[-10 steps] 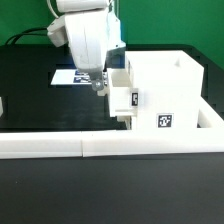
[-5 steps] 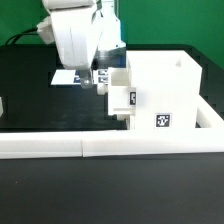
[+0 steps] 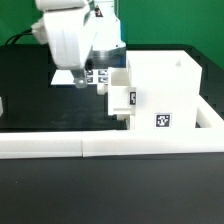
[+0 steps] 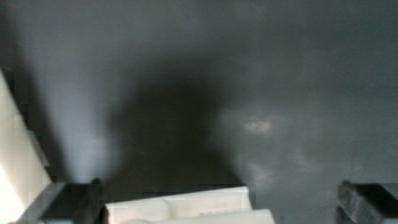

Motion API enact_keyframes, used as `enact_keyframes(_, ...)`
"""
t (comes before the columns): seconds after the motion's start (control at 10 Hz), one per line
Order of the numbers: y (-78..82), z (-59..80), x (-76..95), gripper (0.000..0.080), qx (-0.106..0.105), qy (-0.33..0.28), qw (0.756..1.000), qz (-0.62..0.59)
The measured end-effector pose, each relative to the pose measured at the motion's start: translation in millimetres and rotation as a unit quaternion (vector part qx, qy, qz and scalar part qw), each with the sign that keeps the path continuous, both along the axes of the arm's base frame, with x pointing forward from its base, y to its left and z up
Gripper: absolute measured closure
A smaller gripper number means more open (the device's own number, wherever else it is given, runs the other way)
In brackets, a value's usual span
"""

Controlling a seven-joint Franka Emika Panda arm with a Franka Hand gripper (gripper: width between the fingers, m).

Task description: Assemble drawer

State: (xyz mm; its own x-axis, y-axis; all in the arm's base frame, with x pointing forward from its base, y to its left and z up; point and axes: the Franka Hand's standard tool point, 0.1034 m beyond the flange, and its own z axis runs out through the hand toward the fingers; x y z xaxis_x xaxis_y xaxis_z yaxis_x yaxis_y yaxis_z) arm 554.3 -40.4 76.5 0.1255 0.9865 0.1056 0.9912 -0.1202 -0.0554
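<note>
A black table (image 3: 30, 105) fills the scene, a long white bar (image 3: 60, 147) along its near edge. The drawer (image 3: 160, 90) sits at three o'clock, one tray (image 3: 122, 100) partly inserted. The gripper (image 3: 84, 80) hovers at ten o'clock, fingers spread, empty. Best approach the tray squarely and push straight in.

The arm hangs wrist-down over the table, gripper (image 3: 84, 81) pointing straight down, fingers (image 4: 68, 203) spread apart, gripping nothing.
</note>
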Motion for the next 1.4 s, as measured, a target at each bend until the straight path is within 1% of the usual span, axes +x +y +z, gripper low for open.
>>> enact_keyframes(0.2,17.6,-5.6,-2.2,0.0150,0.003,0.004,1.000,0.008)
enact_keyframes(0.3,28.9,-8.0,-1.7,0.0150,0.005,0.006,1.000,0.013)
enact_keyframes(0.5,47.6,-7.6,2.2,0.0150,0.007,0.006,1.000,0.008)
enact_keyframes(0.6,52.6,-7.1,5.7,0.0150,0.007,0.005,1.000,0.005)
enact_keyframes(0.7,51.0,-6.2,6.7,0.0150,0.007,0.004,1.000,0.003)
enact_keyframes(0.8,39.5,-5.2,5.6,0.0150,0.005,0.003,1.000,-0.008)
enact_keyframes(0.9,24.1,-5.2,-0.3,0.0150,0.002,0.002,1.000,-0.028)
enact_keyframes(1.0,13.9,-7.6,-8.4,0.0150,-0.002,-0.006,0.998,-0.055)
enact_keyframes(1.1,10.2,-9.8,-19.1,0.0150,-0.007,-0.018,0.997,-0.076)
enact_keyframes(1.2,10.8,-10.9,-32.5,0.0150,-0.012,-0.036,0.996,-0.084)
enact_keyframes(1.3,10.4,-14.2,-45.1,0.0150,-0.014,-0.037,0.996,-0.084)
enact_keyframes(1.4,10.2,-14.2,-43.6,0.0150,-0.013,-0.034,0.996,-0.084)
